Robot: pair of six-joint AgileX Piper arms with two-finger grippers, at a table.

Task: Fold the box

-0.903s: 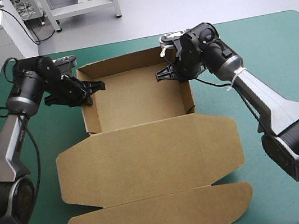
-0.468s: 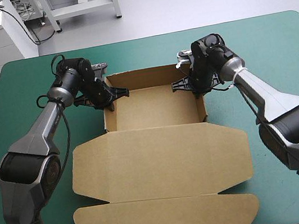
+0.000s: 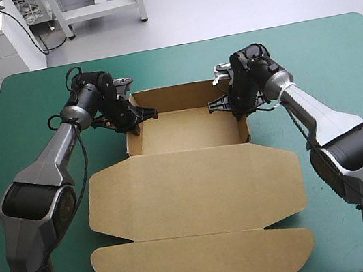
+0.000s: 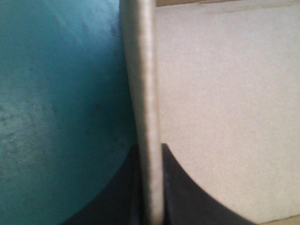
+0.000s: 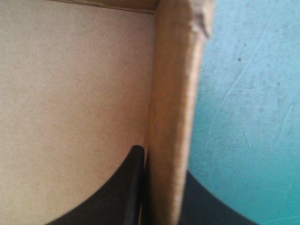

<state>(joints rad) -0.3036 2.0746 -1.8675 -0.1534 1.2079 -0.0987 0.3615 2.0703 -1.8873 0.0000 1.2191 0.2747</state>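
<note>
- Pinching both side walls of the box (image 3: 196, 182): left gripper (image 3: 141, 117) clamps one, right gripper (image 3: 221, 104) the other.
- Uneven pulls could buckle or tear a wall, honestly.

Rounded-cornered table (image 3: 335, 56) under a teal-green cover (image 3: 32, 111). On it lies one brown cardboard box (image 3: 193, 189). Its open tray sits between the left gripper (image 3: 138, 118) and the right gripper (image 3: 221, 102), and its flat lid is spread nearward of both.
</note>
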